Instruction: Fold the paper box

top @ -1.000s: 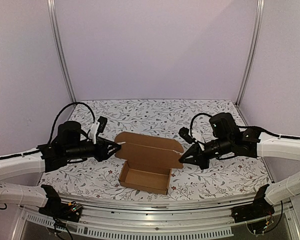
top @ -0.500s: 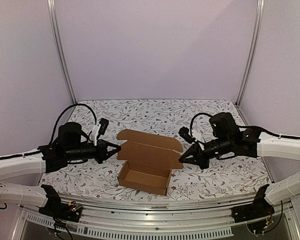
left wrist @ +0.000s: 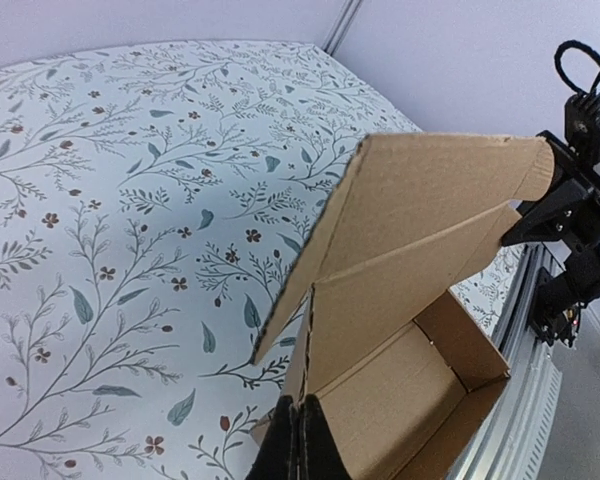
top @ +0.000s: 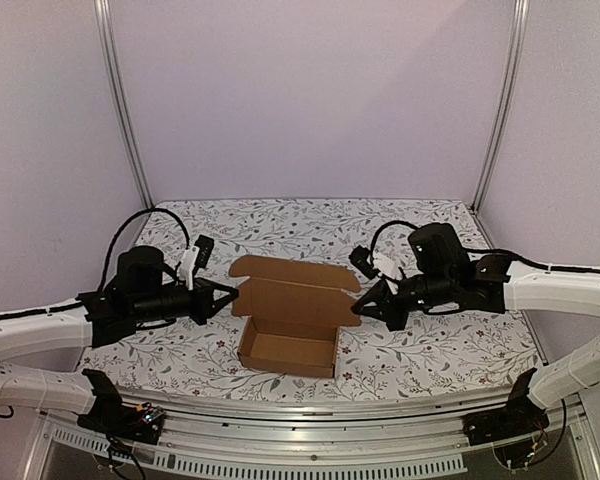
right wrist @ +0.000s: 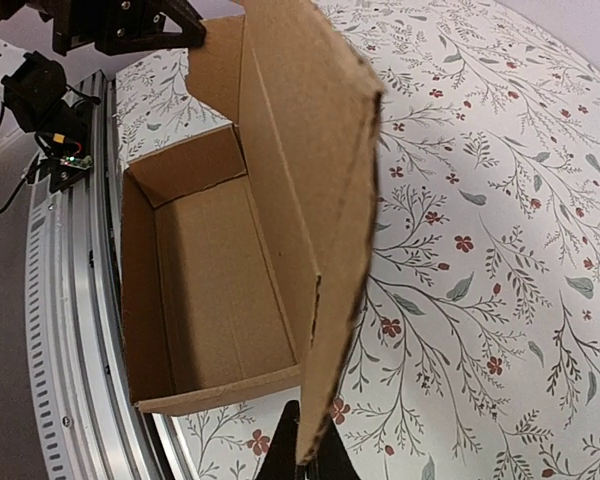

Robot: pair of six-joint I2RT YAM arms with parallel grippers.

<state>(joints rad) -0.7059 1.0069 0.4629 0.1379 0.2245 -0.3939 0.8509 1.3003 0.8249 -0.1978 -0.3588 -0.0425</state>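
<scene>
The paper box (top: 288, 345) is plain brown cardboard, an open tray near the table's front with its lid (top: 295, 297) raised behind it. My left gripper (top: 234, 294) is shut on the lid's left edge; in the left wrist view (left wrist: 300, 440) the fingertips pinch the lid's lower corner, with the box (left wrist: 420, 380) open below. My right gripper (top: 360, 308) is shut on the lid's right side flap; in the right wrist view (right wrist: 310, 455) the flap (right wrist: 325, 200) runs edge-on between the fingers, and the tray (right wrist: 210, 280) lies to its left.
The floral tablecloth (top: 430, 340) covers the table. A metal rail (top: 310, 415) runs along the near edge, close in front of the box. Purple walls with metal posts (top: 125, 110) enclose the back and sides.
My right gripper has moved left with the lid's flap. The lid stands more upright. My left gripper drew back slightly and is at the lid's left edge again.
</scene>
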